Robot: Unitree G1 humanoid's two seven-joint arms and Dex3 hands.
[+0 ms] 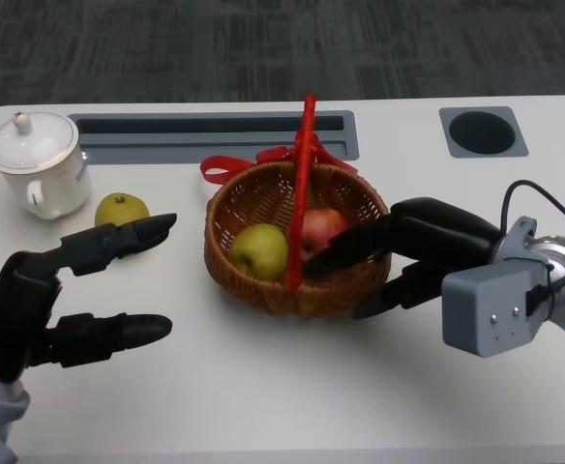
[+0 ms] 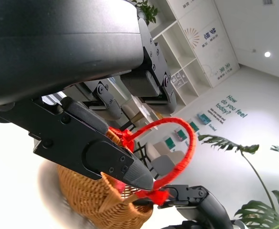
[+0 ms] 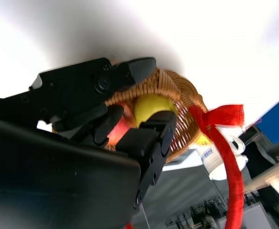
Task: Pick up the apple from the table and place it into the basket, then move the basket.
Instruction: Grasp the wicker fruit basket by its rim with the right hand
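Woven wicker basket (image 1: 263, 198), round, holds your red apple (image 1: 323, 228); your right hand (image 1: 379, 253) is open astride its rim, left hand (image 1: 79, 290) spread, empty.

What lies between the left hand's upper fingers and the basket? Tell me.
In the head view, only bare white table separates the left hand's upper fingers from the wicker basket. The yellow-green fruit sits behind those fingers, not between.
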